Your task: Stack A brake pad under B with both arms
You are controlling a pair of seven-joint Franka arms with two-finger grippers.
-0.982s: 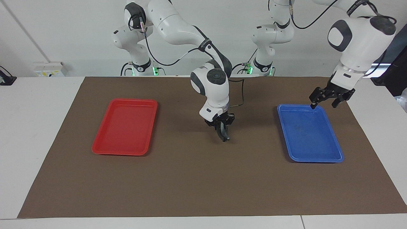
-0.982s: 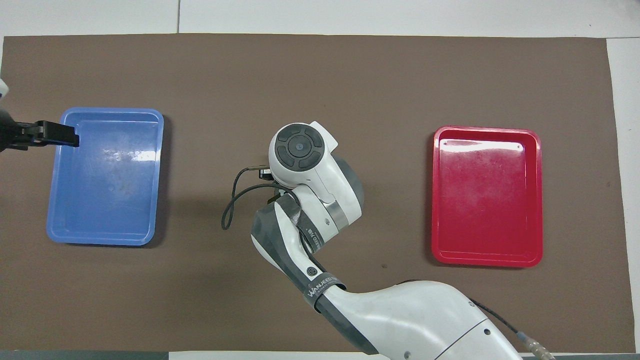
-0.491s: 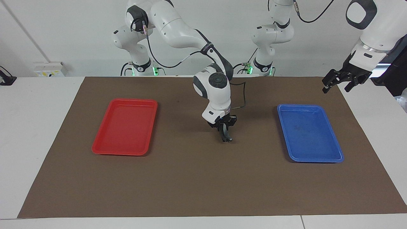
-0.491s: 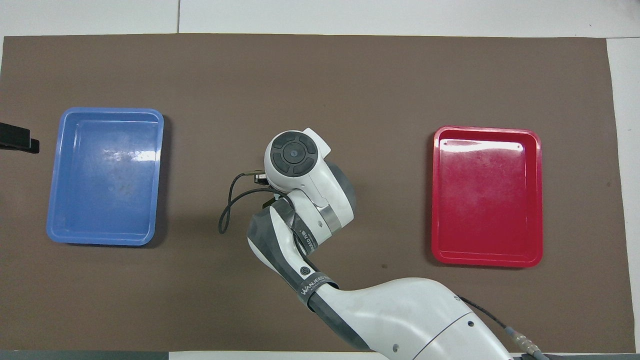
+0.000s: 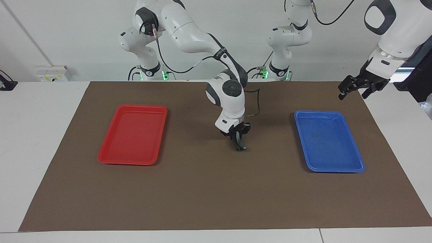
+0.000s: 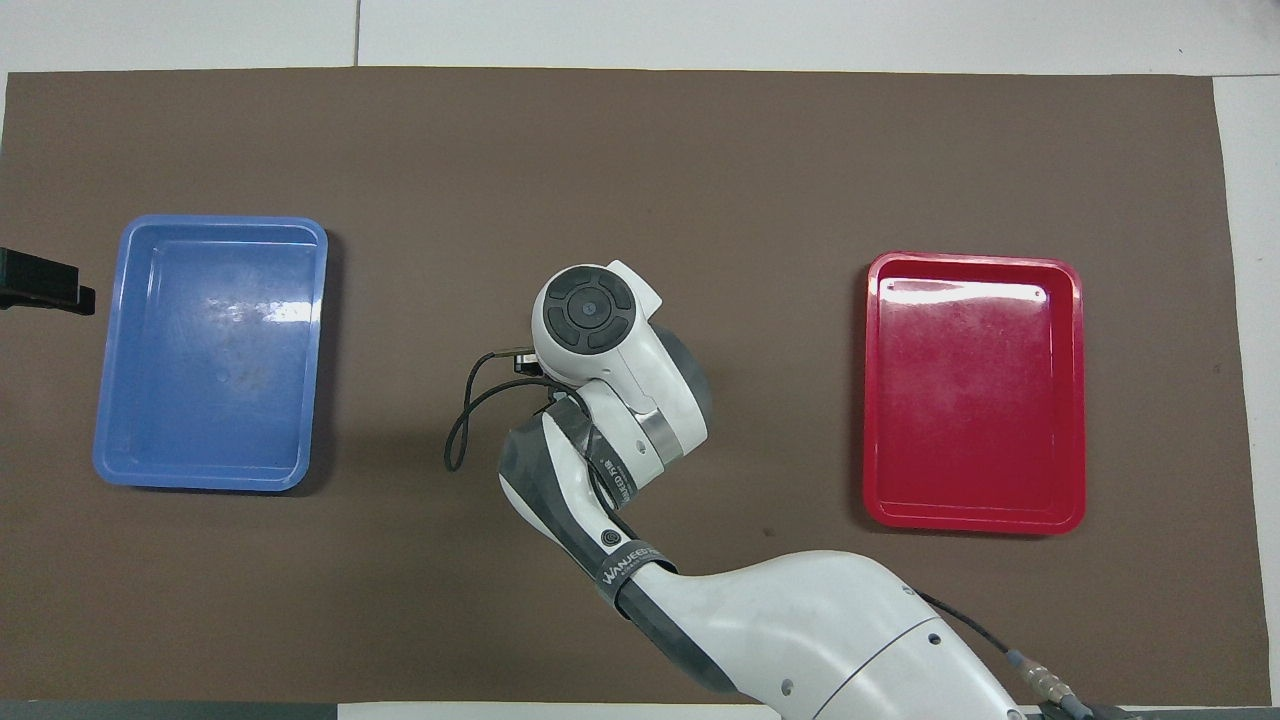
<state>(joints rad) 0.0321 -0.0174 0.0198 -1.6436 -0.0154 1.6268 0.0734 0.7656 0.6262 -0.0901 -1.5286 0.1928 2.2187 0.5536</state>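
Note:
My right gripper (image 5: pixel 239 140) hangs over the middle of the brown mat (image 5: pixel 216 189), between the two trays. It is shut on a small dark brake piece (image 5: pixel 240 144) held on edge, whose lower end is at the mat. I cannot tell whether it is the short A pad or the crescent B. No other brake piece shows. In the overhead view the right arm's wrist (image 6: pixel 600 330) hides this gripper and the piece. My left gripper (image 5: pixel 354 88) is open and empty, raised over the mat's edge at the left arm's end. Only its tip (image 6: pixel 45 285) shows in the overhead view.
An empty blue tray (image 5: pixel 351 167) lies toward the left arm's end and shows in the overhead view (image 6: pixel 112 400). An empty red tray (image 5: pixel 104 158) lies toward the right arm's end and shows in the overhead view (image 6: pixel 875 400). A black cable (image 6: pixel 460 420) loops from the right wrist.
My left gripper has risen from the blue tray's corner and drawn back past the tray's end. My right gripper has sunk a little with the dark piece.

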